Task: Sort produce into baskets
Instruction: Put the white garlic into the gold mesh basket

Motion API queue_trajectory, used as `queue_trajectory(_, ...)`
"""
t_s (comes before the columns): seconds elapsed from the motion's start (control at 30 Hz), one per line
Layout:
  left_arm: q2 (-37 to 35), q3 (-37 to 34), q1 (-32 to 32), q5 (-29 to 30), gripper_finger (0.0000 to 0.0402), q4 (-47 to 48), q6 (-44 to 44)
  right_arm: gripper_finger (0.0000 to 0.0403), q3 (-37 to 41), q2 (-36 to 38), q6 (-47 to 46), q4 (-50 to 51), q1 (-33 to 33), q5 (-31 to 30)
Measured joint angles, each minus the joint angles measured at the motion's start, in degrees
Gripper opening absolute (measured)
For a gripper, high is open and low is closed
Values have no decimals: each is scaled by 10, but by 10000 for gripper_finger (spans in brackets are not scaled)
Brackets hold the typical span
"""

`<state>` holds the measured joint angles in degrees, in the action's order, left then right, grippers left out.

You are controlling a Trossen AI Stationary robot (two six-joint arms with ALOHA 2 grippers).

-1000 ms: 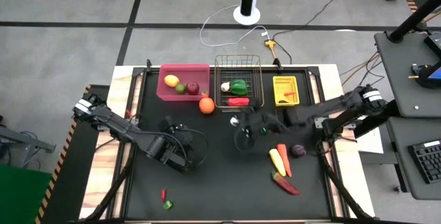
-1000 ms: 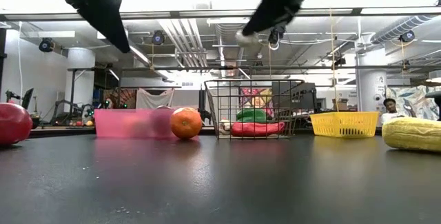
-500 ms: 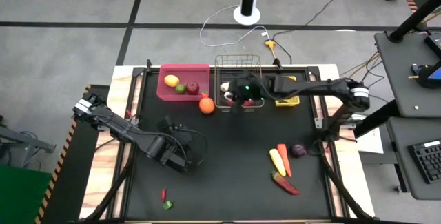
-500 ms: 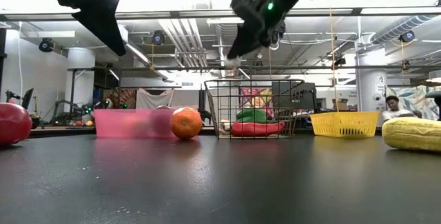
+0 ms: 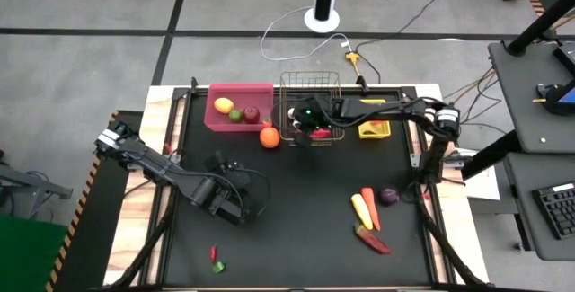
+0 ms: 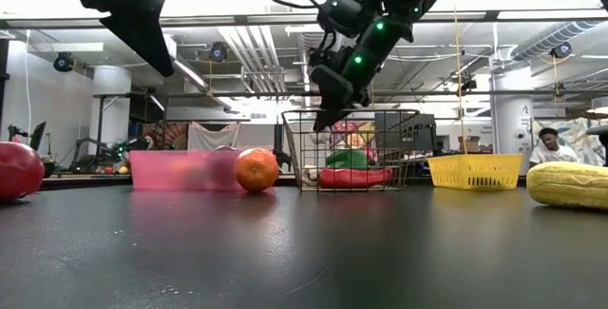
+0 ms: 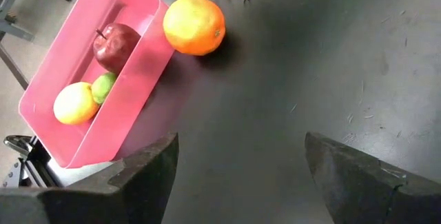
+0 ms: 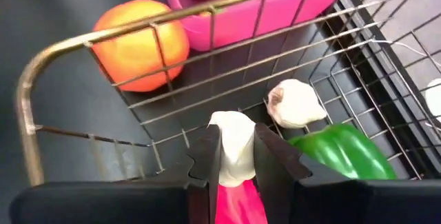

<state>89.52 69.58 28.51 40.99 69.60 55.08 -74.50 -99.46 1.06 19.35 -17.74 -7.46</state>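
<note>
Nearest the table's front edge, a small red chilli (image 5: 213, 253) & a small green lime-like piece (image 5: 219, 267) are lying side by side, left of centre. Front right, a long red chilli (image 5: 373, 239), a yellow corn cob (image 5: 361, 210), an orange carrot (image 5: 369, 206) & a dark purple onion (image 5: 389, 197) are grouped close together on the black tabletop (image 5: 296, 229).

The left gripper (image 7: 238, 165) is being held above bare tabletop at mid-left, fingers spread wide, nothing between them.

Farther back, a round orange fruit (image 5: 269, 137) is sitting on the tabletop just beside the front right corner of the pink rectangular plastic bin (image 5: 218, 122), between it & the metal wire-mesh basket (image 5: 310, 78). Inside the pink bin a yellow lemon (image 7: 75, 103), a green lime (image 7: 103, 87) & a red apple (image 7: 116, 45) are lying in a row.

The right arm is stretched across from the right side, w/ the right gripper (image 8: 237, 156) hanging over the wire basket's front left part. A white garlic bulb (image 8: 235, 151) is being pinched between its fingers, above the basket floor. Inside the basket, a second white garlic bulb (image 8: 294, 103), a green pepper (image 8: 337, 148) & a red chilli piece (image 6: 353, 177) are lying.

Right of the basket, the small yellow plastic bin (image 5: 374, 130) is partly covered by the arm.
</note>
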Motion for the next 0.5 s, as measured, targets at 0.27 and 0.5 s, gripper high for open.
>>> queue_trajectory(0.27, 0, 0, 0, 3, 295, -1, 1, 81, 0, 0, -5, -11, -6, 0)
queue_trajectory(0.5, 0, 0, 0, 4, 295, -2, 1, 90, 0, 0, -23, -13, -6, 1)
